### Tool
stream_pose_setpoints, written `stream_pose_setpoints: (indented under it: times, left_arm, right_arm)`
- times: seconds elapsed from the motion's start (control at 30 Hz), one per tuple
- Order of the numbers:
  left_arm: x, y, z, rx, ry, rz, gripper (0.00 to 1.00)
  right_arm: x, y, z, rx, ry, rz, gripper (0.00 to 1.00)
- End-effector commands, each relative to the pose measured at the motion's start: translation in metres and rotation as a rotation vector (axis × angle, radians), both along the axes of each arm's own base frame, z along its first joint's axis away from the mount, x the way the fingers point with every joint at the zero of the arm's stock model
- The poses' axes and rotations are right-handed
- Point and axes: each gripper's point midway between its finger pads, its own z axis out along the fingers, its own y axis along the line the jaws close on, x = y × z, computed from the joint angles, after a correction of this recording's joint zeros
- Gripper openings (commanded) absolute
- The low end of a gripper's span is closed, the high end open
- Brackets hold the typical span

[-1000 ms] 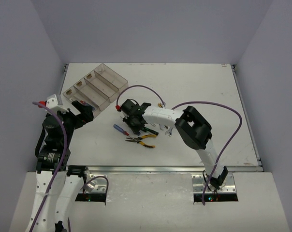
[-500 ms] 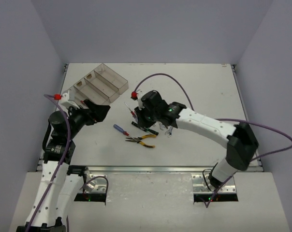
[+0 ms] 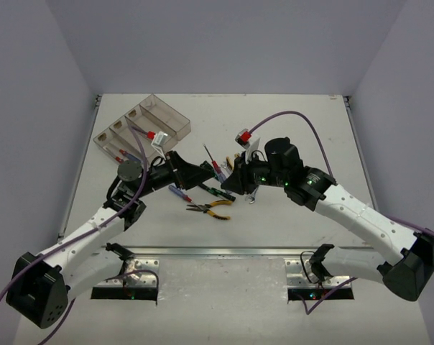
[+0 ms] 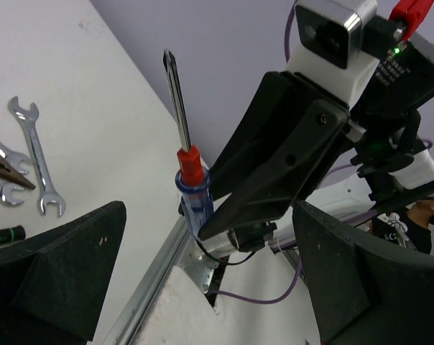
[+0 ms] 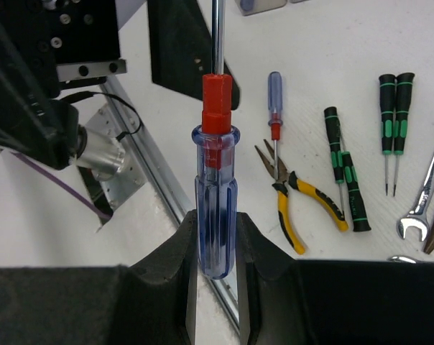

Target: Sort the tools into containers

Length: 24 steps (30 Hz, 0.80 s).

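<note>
My right gripper (image 5: pixel 215 237) is shut on the handle of a blue screwdriver (image 5: pixel 215 187) with a red collar, held above the table with its shaft pointing away. In the top view the gripper (image 3: pixel 230 181) holds the screwdriver (image 3: pixel 215 167) at mid-table. My left gripper (image 3: pixel 201 172) is open and empty, just left of it. In the left wrist view its jaws (image 4: pixel 208 215) stand wide apart, facing the held screwdriver (image 4: pixel 192 194). The clear bins (image 3: pixel 141 128) stand at the back left.
On the table below lie yellow-handled pliers (image 3: pixel 215 208), a small blue screwdriver (image 3: pixel 178 191), green-black screwdrivers (image 3: pixel 218 191) and silver wrenches (image 3: pixel 249 192). The wrenches also show in the left wrist view (image 4: pixel 36 154). The table's front rail (image 3: pixel 224 250) runs near the arm bases.
The right gripper has lifted the blue screwdriver off the pile and drawn back to the right. The left arm has swung from beside the bins to mid-table, facing it.
</note>
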Motion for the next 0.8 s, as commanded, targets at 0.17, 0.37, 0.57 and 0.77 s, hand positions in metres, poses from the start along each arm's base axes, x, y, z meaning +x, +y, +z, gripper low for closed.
stream_pose_setpoints:
  times: [0.17,0.37,0.57,0.77]
  left_arm:
    - [0.013,-0.02,0.04,-0.082,-0.123,0.018,0.79]
    - [0.009,-0.031,0.046,-0.09,-0.126,-0.013,0.34]
    - [0.011,-0.033,0.039,-0.076,-0.106,-0.009,0.0]
    - [0.054,-0.013,0.015,0.08,0.022,0.214,0.0]
  right_arm:
    - [-0.013,0.011,0.03,0.103,-0.032,0.093,0.0]
    - [-0.009,0.016,0.031,0.114,-0.025,0.094,0.0]
    - [0.0,0.017,0.026,0.096,-0.022,0.065,0.0]
    - [0.021,-0.013,0.017,0.022,-0.052,-0.139,0.99]
